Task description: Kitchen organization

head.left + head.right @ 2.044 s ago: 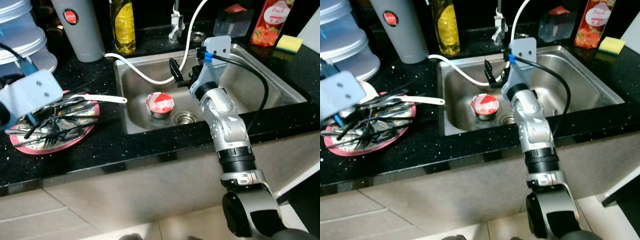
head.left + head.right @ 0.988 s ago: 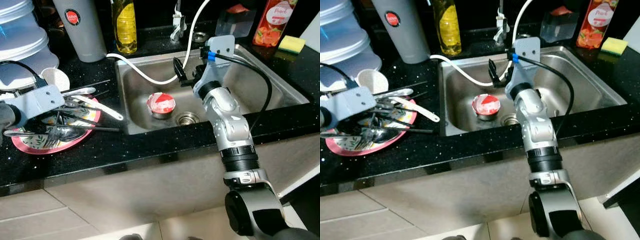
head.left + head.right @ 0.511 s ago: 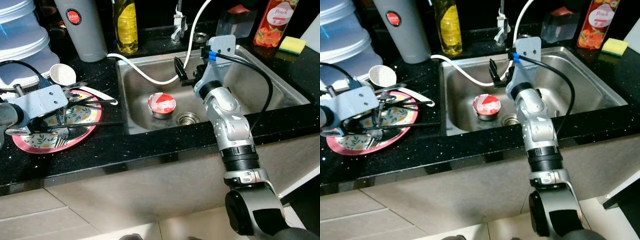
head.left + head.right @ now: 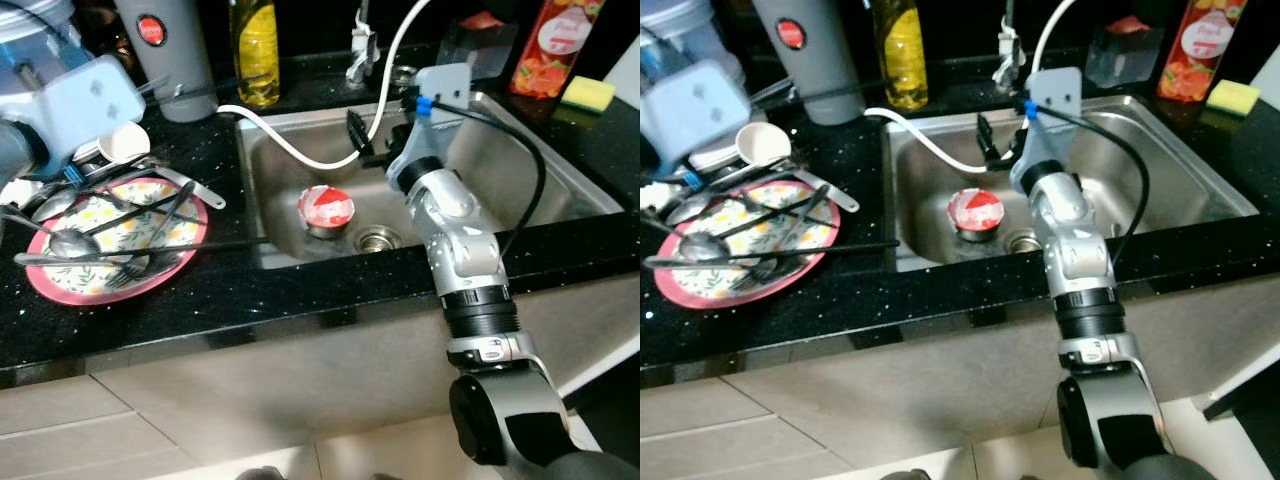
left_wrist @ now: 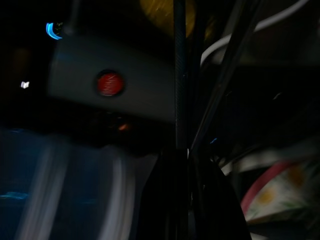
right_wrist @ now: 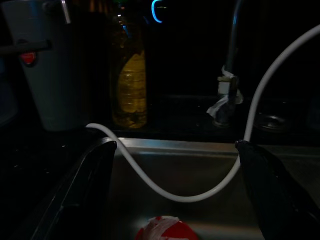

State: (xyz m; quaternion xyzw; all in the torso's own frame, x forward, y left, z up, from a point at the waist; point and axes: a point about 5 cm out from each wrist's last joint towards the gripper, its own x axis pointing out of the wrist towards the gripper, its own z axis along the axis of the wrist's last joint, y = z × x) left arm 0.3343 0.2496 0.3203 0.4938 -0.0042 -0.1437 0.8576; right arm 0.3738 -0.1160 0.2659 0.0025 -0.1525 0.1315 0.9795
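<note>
- My left gripper (image 5: pixel 182 165) has its two black fingers pressed together on a thin dark chopstick (image 5: pixel 180 75). My wrist camera shows it running straight out from the tips, and a second dark stick slanting beside it.
- The head camera shows my left arm's grey wrist block (image 4: pixel 75 100) raised above the counter at 10 o'clock of the plate (image 4: pixel 60 290).
- On that floral plate lie spoons, a fork (image 4: pixel 110 277) and more chopsticks (image 4: pixel 150 247). A white scoop (image 4: pixel 128 142) sits at its 1 o'clock.
- My right gripper (image 6: pixel 175 150) is spread wide above the sink (image 4: pixel 560 180), holding nothing.
- The right wrist camera shows the white hose (image 6: pixel 175 195) sagging between the fingers and the red cup (image 6: pixel 167 230) below them.
- Behind stand a grey tumbler (image 4: pixel 165 50) and a yellow bottle (image 4: pixel 255 45).
</note>
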